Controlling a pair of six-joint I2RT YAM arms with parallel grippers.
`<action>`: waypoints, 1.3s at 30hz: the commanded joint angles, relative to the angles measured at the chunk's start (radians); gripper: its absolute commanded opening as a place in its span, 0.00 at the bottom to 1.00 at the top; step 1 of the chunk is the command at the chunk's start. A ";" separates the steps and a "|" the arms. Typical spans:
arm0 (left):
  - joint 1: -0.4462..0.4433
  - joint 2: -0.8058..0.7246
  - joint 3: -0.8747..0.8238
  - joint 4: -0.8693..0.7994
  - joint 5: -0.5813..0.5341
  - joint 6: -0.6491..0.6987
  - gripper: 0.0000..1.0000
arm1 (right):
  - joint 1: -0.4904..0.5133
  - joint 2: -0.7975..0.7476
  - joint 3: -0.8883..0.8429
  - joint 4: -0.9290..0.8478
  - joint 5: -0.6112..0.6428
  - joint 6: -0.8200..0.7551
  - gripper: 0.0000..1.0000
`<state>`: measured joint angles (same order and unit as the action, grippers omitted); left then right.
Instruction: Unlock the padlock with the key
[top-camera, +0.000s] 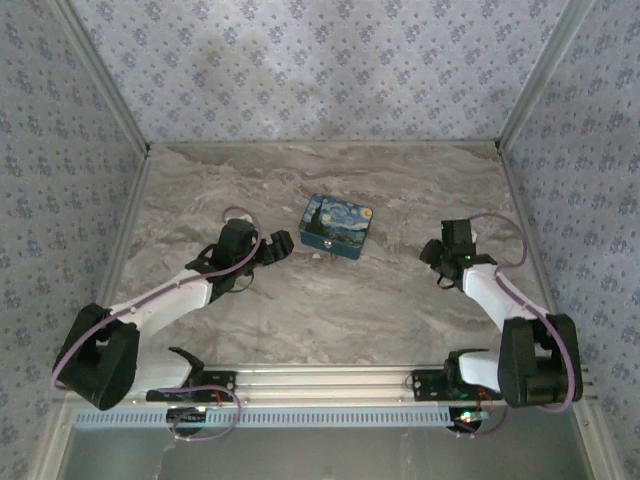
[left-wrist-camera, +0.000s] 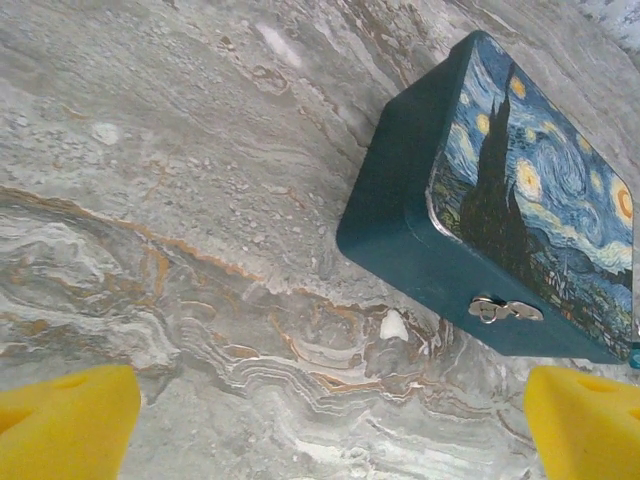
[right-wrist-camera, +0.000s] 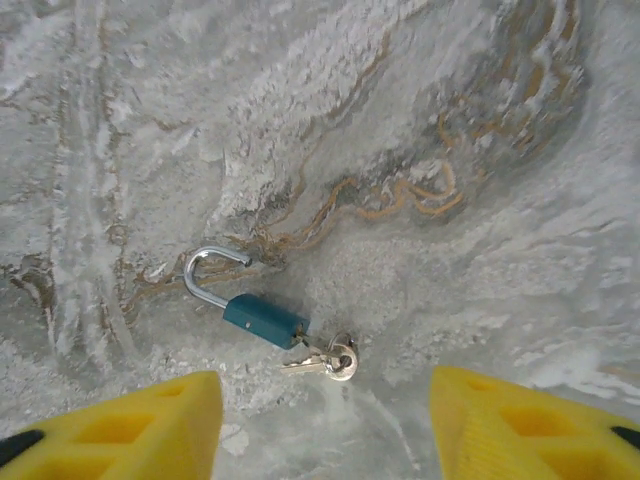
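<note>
The padlock (right-wrist-camera: 262, 318) lies flat on the marble table (right-wrist-camera: 450, 120). It has a small teal body and a silver shackle (right-wrist-camera: 203, 272), and one end of the shackle stands free of the body. A key (right-wrist-camera: 312, 363) on a small ring (right-wrist-camera: 343, 358) lies at the keyhole end of the body. My right gripper (right-wrist-camera: 320, 425) hovers just above them, open, its yellow fingers (right-wrist-camera: 150, 430) on either side of bare table. My left gripper (left-wrist-camera: 330, 425) is open too, close to the swirl-painted tin (left-wrist-camera: 500, 200).
The blue-and-yellow tin (top-camera: 338, 226) sits mid-table, its silver latch (left-wrist-camera: 505, 310) facing the left gripper (top-camera: 280, 245). The right gripper (top-camera: 437, 262) is off to its right. Patterned walls close in the table on three sides.
</note>
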<state>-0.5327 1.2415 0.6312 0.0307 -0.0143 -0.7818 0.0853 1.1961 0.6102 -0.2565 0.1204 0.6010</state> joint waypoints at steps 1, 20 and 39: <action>0.024 -0.047 0.047 -0.074 -0.063 0.038 0.98 | -0.002 -0.051 0.049 -0.076 0.071 -0.014 1.00; 0.360 -0.072 -0.001 0.081 -0.472 0.627 0.98 | 0.107 0.144 0.045 0.376 0.631 -0.410 1.00; 0.497 0.269 -0.249 0.824 -0.211 0.752 0.98 | -0.077 0.325 -0.240 1.122 0.074 -0.603 1.00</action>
<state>-0.0422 1.4677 0.3801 0.6983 -0.3389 -0.0853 0.0071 1.4586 0.3489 0.7238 0.3695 0.0624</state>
